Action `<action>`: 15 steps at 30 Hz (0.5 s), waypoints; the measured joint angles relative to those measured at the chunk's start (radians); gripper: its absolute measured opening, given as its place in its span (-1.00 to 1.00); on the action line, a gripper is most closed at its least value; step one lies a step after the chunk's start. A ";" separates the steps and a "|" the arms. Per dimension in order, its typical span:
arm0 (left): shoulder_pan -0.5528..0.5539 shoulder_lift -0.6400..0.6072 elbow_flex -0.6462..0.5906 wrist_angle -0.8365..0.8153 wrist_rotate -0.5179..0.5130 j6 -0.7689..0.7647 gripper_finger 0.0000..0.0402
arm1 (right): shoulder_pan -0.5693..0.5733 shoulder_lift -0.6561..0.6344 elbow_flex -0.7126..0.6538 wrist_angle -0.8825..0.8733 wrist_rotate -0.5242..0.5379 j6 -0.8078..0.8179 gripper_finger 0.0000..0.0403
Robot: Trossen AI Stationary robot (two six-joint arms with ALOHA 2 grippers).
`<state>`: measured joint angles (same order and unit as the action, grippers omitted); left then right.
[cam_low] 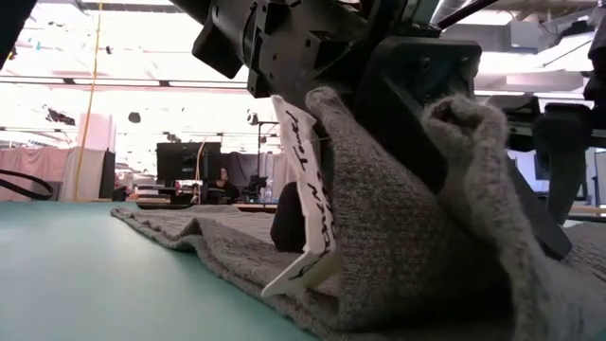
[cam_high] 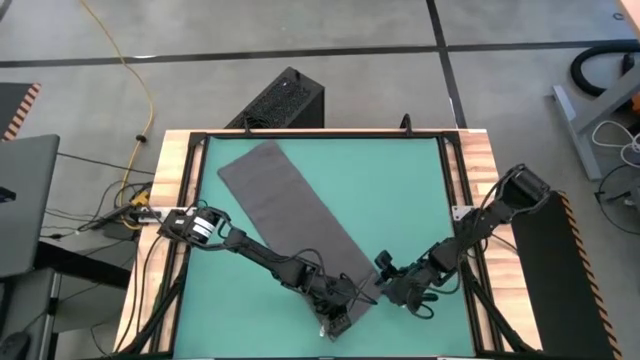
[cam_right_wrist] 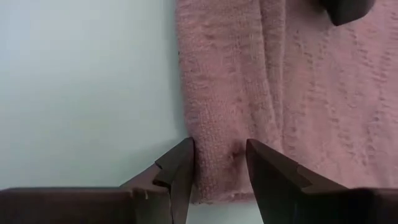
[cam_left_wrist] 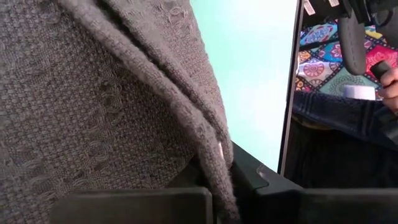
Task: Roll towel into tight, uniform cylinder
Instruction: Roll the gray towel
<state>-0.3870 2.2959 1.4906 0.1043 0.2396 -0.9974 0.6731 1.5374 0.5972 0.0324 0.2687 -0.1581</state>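
The dark grey towel (cam_high: 290, 210) lies slantwise on the green mat (cam_high: 410, 200), running from the far left to the near middle. Its near end is raised off the mat (cam_low: 407, 218), and a white tag (cam_low: 308, 189) hangs from that end. My left gripper (cam_high: 337, 318) is at the towel's near end, shut on it. My right gripper (cam_high: 385, 292) is at the towel's near right corner, its fingers part open around the edge there. My left gripper pinches a raised fold of the towel's near end (cam_left_wrist: 214, 155) between its two fingers; several layers show. The fold is lifted off the mat and the rest of the towel lies flat behind it. My right gripper has the towel's near right corner (cam_right_wrist: 217, 158) between its two part-open fingers (cam_right_wrist: 180, 171), coming from the table's right side. The cloth is dented between the fingers. The edge there is bunched up in a peak (cam_low: 454, 118).
The table's wooden rim (cam_high: 175, 200) frames the mat, with bare mat to the right and far right of the towel. A black box (cam_high: 285, 100) stands beyond the far edge. A person's hand (cam_left_wrist: 388, 87) shows past the table's edge.
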 joint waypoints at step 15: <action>0.010 -0.066 -0.006 -0.137 0.018 0.073 -0.45 | -0.047 0.060 0.004 -0.036 -0.091 0.035 -0.90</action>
<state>-0.3775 2.2302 1.4848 -0.0325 0.2574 -0.9240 0.6258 1.5973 0.6011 -0.0035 0.1780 -0.1232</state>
